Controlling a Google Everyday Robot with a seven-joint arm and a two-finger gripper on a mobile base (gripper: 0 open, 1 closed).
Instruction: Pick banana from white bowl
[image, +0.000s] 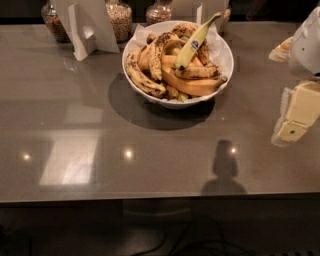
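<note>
One banana, greenish-yellow and fairly straight, lay on top of the heap in the white bowl. Its long green stem pointed toward one o'clock past the far rim, and its lower end rested near the middle of the pile. A small blue sticker showed on its upper face. Around and beneath it lay several brown-spotted bananas, crowded mostly along the bowl's nine o'clock side. A plump orange-yellow banana curved along the five o'clock side, touching the spotted ones above it. The bowl stood on a glossy grey-brown table, toward twelve o'clock in my view, and cast a dark round shadow toward its seven o'clock. My gripper hung at three o'clock in the view, at the right edge. It was well apart from the bowl, roughly at the bowl's four o'clock, above the table and clear of the fruit. It was released, not clenched. Behind the bowl, along the table's far edge from ten to twelve o'clock, stood glass jars with grainy contents. A white folded stand stood in front of them at eleven o'clock. Bright spots of light glinted on the tabletop toward six o'clock.
</note>
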